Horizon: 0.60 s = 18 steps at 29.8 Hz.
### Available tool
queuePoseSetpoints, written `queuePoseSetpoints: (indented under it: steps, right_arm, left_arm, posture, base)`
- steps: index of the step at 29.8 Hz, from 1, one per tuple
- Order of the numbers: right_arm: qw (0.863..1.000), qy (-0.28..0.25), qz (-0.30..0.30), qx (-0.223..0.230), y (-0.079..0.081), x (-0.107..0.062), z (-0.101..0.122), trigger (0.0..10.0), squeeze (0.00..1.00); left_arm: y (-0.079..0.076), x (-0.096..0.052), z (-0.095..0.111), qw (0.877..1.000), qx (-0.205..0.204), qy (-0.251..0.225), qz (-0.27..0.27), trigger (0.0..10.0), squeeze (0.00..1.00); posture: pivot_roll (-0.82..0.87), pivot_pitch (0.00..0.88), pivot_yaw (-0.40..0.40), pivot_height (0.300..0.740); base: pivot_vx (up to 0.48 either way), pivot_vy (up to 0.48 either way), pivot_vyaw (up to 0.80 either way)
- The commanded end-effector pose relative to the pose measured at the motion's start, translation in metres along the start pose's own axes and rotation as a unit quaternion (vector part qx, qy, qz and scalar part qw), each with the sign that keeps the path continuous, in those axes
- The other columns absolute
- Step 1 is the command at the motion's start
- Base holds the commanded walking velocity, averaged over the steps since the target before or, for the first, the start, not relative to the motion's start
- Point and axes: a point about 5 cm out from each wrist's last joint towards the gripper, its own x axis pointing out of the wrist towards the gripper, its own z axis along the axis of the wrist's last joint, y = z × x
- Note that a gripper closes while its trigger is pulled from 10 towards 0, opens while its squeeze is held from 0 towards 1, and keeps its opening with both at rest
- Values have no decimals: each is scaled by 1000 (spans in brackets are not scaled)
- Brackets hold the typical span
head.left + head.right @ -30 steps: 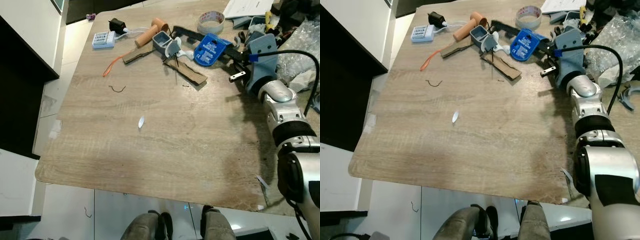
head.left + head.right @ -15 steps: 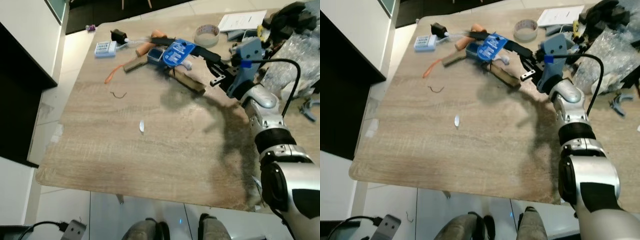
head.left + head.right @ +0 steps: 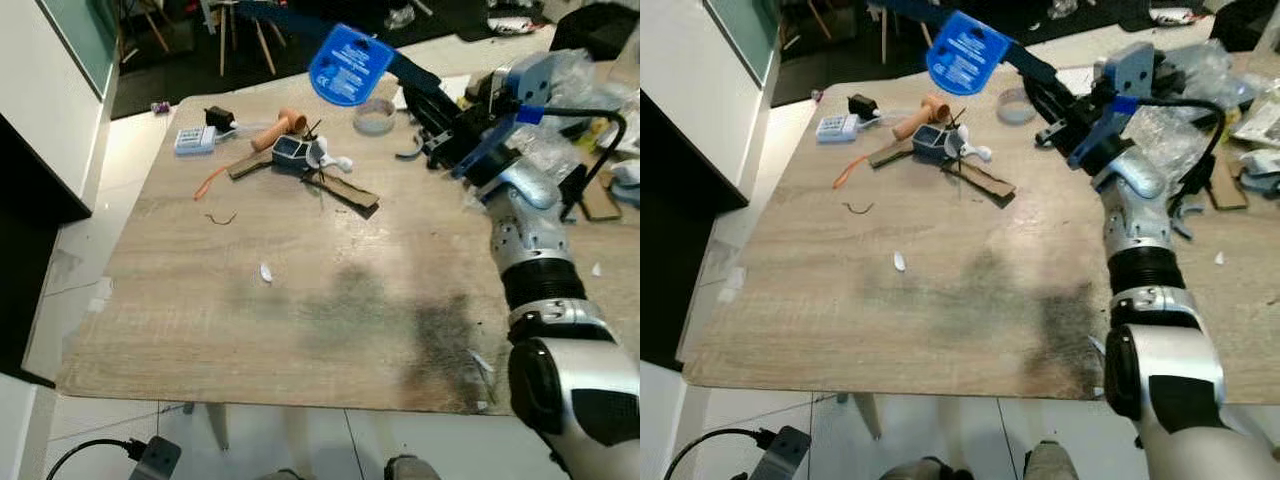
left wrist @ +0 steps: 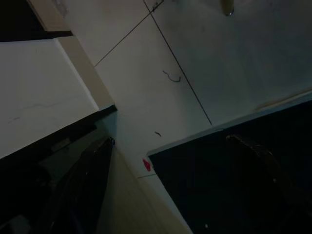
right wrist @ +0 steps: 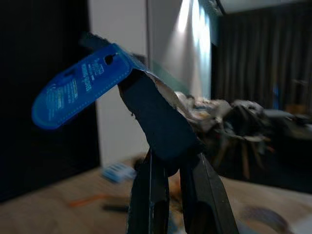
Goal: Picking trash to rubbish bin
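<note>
My right gripper (image 3: 412, 78) is raised above the far side of the wooden table (image 3: 330, 300) and is shut on a dark blue strip with a round blue printed card (image 3: 350, 65) at its end. The right wrist view shows the two black fingers (image 5: 148, 195) pinching that strip (image 5: 163, 129), with the blue card (image 5: 78, 87) sticking out past them. Loose trash lies on the table below: cardboard pieces (image 3: 345, 190), an orange tube (image 3: 278, 128), a small grey-blue box (image 3: 290, 150), an orange strip (image 3: 205, 183) and a white scrap (image 3: 266, 271). My left arm hangs idle over the floor, its fingers (image 4: 92, 180) dim and apart.
A tape roll (image 3: 376, 115), a white power strip (image 3: 193, 140) and a black adapter (image 3: 218, 117) sit at the table's far side. Crinkled plastic bags (image 3: 560, 90) and clutter crowd the right end. A white cabinet (image 3: 40, 110) stands left. A cable plugs into the grey mount on my left arm.
My right gripper has lifted the blue card pack off the table and carried it up over the far edge. The head camera has tilted up, so the whole scene has shifted.
</note>
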Motion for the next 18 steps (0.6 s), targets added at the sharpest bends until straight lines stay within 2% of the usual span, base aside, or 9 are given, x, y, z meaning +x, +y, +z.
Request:
queuePoseSetpoints:
  steps: [1, 3, 4, 9, 12, 14, 15, 16, 18]
  right_arm:
    - [1000, -11, 11, 22, 7, 2, -2, 0, 0]
    - [998, -19, 20, 55, 16, 5, -7, 0, 0]
    - [998, -19, 20, 55, 16, 5, -7, 0, 0]
    - [995, 47, 28, 88, 41, 0, -46, 0, 0]
    - [992, 63, 37, 101, 51, -3, -56, 0, 0]
    - [991, 66, 40, 108, 54, -4, -58, 0, 0]
    - [991, 67, 42, 112, 56, -5, -59, 0, 0]
    - [991, 67, 42, 112, 56, -5, -59, 0, 0]
    - [990, 68, 43, 116, 57, -4, -60, 0, 0]
  left_arm:
    - [-4, -3, -12, 1000, -3, 22, -5, 10000, 0]
    - [-5, -3, -13, 1000, -3, 25, -7, 10000, 0]
    - [-5, -3, -13, 1000, -3, 25, -7, 10000, 0]
    - [-4, -3, -13, 999, -26, 27, 2, 10000, 0]
    - [1, -2, -11, 999, -45, 23, 13, 10000, 0]
    - [8, -2, -12, 997, -66, 24, 28, 10000, 0]
    - [20, -3, -18, 994, -91, 36, 55, 10000, 0]
    - [20, -3, -18, 994, -91, 36, 55, 10000, 0]
    - [42, -7, -35, 985, -119, 69, 104, 10000, 0]
  posture:
    - [-35, 36, 113, 740]
    - [-35, 35, 110, 740]
    - [-35, 35, 110, 740]
    - [-31, 41, 102, 740]
    - [-21, 49, 97, 740]
    - [-20, 51, 95, 740]
    - [-16, 50, 94, 740]
    - [-16, 50, 94, 740]
    - [-13, 49, 93, 740]
  base:
    - [0, 0, 0]
    - [0, 0, 0]
    - [0, 0, 0]
    - [0, 0, 0]
    - [0, 0, 0]
    - [0, 0, 0]
    - [0, 0, 0]
    - [0, 0, 0]
    - [0, 0, 0]
